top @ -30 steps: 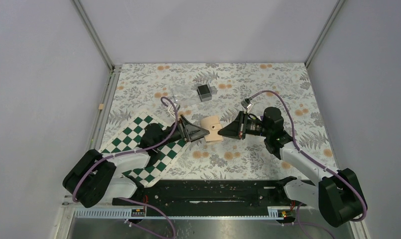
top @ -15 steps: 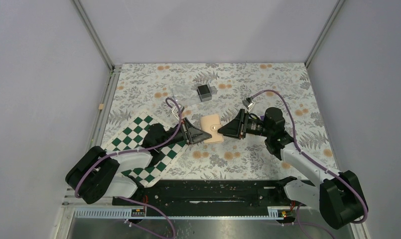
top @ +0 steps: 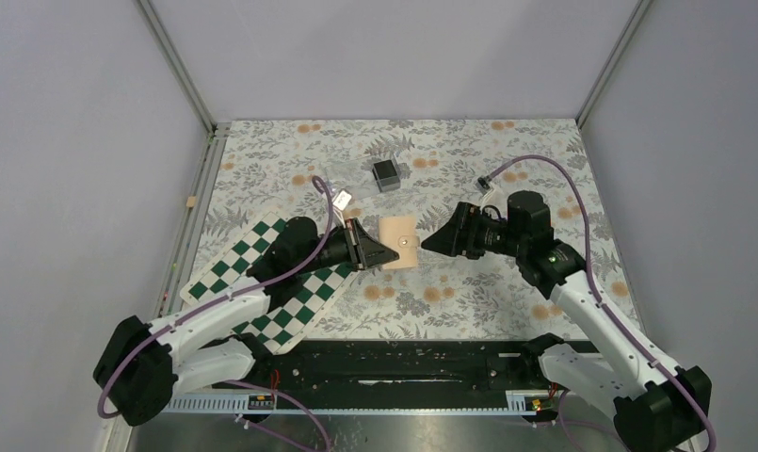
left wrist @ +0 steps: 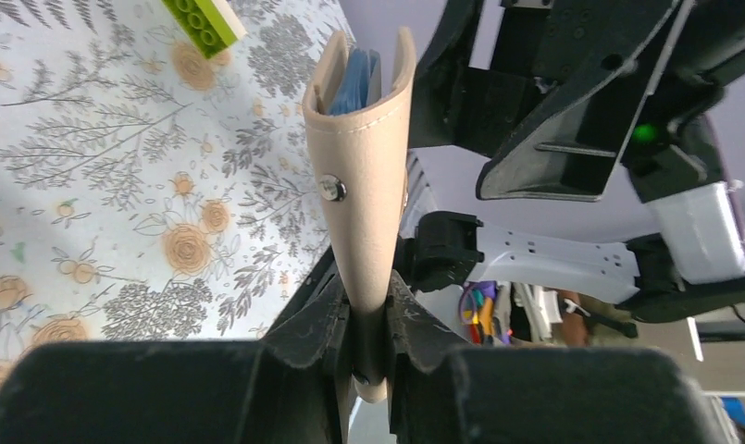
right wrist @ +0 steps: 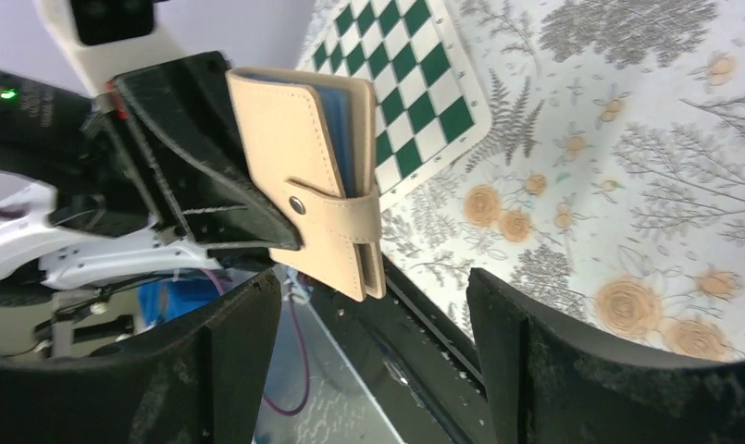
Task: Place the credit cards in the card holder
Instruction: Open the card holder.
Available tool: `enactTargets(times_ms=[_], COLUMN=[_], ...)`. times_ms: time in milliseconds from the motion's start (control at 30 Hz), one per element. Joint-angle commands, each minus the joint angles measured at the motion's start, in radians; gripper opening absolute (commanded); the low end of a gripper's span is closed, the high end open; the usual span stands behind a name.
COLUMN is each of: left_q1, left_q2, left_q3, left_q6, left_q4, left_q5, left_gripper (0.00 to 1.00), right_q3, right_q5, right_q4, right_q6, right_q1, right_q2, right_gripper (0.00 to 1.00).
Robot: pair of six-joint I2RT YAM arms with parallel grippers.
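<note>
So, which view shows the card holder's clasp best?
The right wrist view: the clasp tab wraps around the card holder, with the snap facing the camera. The left wrist view shows only the snap, from the side; the top view shows a tiny dot.

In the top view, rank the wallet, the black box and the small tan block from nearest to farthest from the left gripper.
1. Wallet: clamped in the jaws of the left gripper, just to its right.
2. Black box: farther back, almost straight behind the gripper.
3. Small tan block: far off to the left.
</note>
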Motion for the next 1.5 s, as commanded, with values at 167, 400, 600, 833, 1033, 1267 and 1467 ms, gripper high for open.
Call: enactTargets(times_ms=[167, 400, 600, 833, 1033, 1267, 1467], left_q1=[-0.120, -0.209, -0.260, -0.284, -0.295, -0.303, -0.303], left_q2=[-0.052, -0.007, 0.029, 0.040, 0.040, 0.034, -0.002], left_q3=[0.189, 0.263, 0.293, 0.307, 0.312, 0.301, 0.274], left_q6=[0.196, 0.168, 0.164, 0.157, 0.155, 0.156, 0.151], left_q4=[-0.539, -0.709, -0.726, -0.727, -0.727, -0.706, -0.662], left_q5=[-0.378, -0.537, -0.561, -0.563, -0.565, -0.556, -0.547], left_gripper=[0.05, 0.00, 0.00, 0.00, 0.00, 0.00, 0.00], right_q3=[0.218, 0.321, 0.376, 0.448, 0.480, 0.518, 0.524], right_q5=[0.315, 0.468, 0.517, 0.585, 0.682, 0.888, 1.019], right_q4=[-0.380, -0.453, -0.444, -0.474, -0.530, -0.647, -0.738], right_q6=[-0.174, -0.157, -0.092, -0.060, -0.053, -0.048, -0.074], right_q1=[0.152, 0.298, 0.396, 0.467, 0.493, 0.527, 0.529], right_q2=[0.073, 0.180, 0.301, 0.434, 0.498, 0.543, 0.550], right_gripper=[0.81, 0.79, 0.77, 0.70, 0.57, 0.47, 0.45])
